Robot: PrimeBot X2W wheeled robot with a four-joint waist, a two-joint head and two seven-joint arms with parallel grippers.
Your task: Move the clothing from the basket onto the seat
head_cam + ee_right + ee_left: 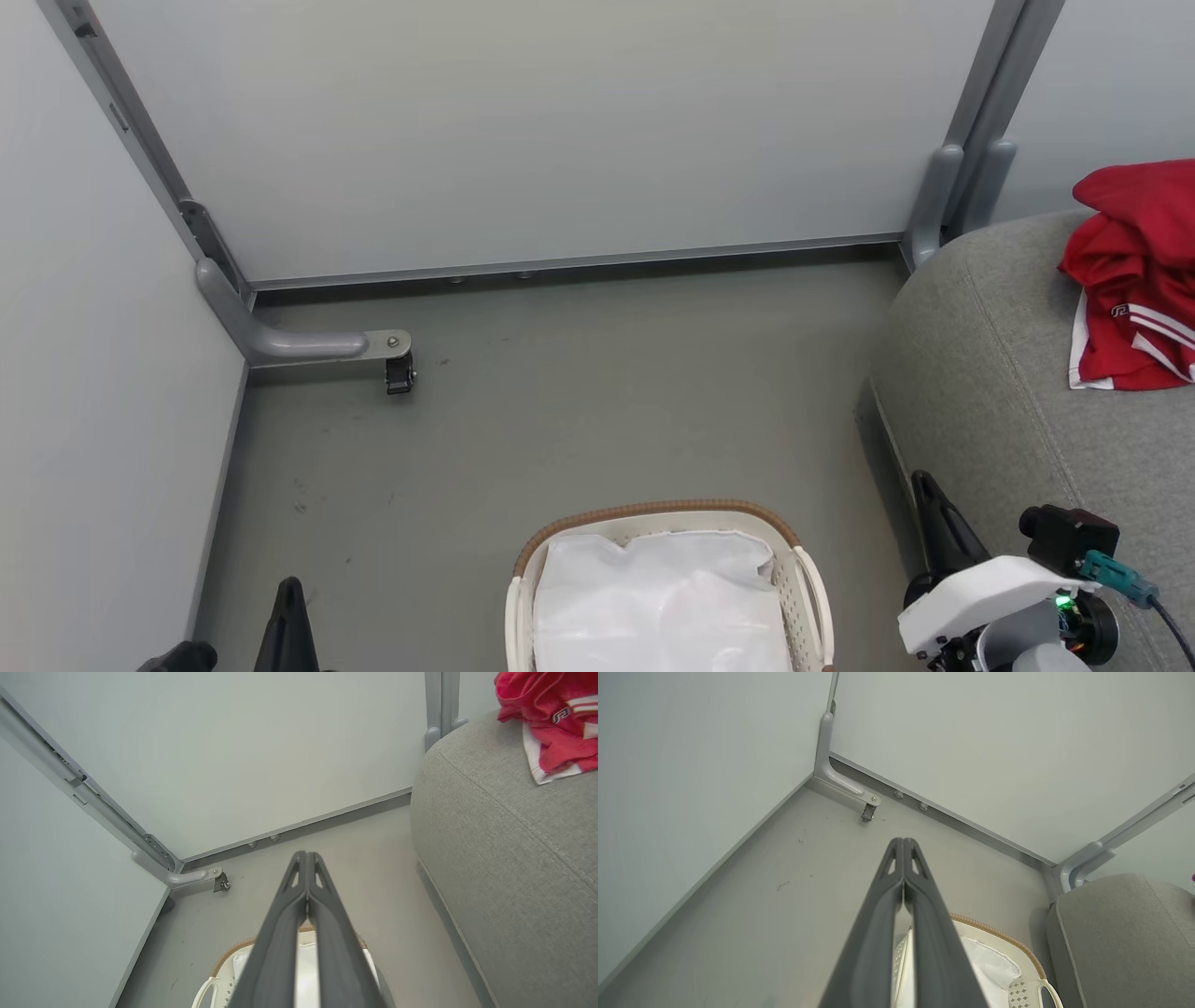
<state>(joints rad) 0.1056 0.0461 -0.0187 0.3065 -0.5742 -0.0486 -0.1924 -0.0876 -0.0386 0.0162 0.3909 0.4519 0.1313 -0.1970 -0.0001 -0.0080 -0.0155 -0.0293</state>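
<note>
One grey seat stands beside the basket, which rests on the floor. The visible part of the basket contains its white liner and no red garment. The clothing lies heaped near the seat's far edge. The left gripper and right gripper are closed and empty. Judged status: transfer complete.

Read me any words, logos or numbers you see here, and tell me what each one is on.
White mark on the clothing: small lettering or a logo, too small and blurred to read.
Basket and seat: no text to be seen.
</note>
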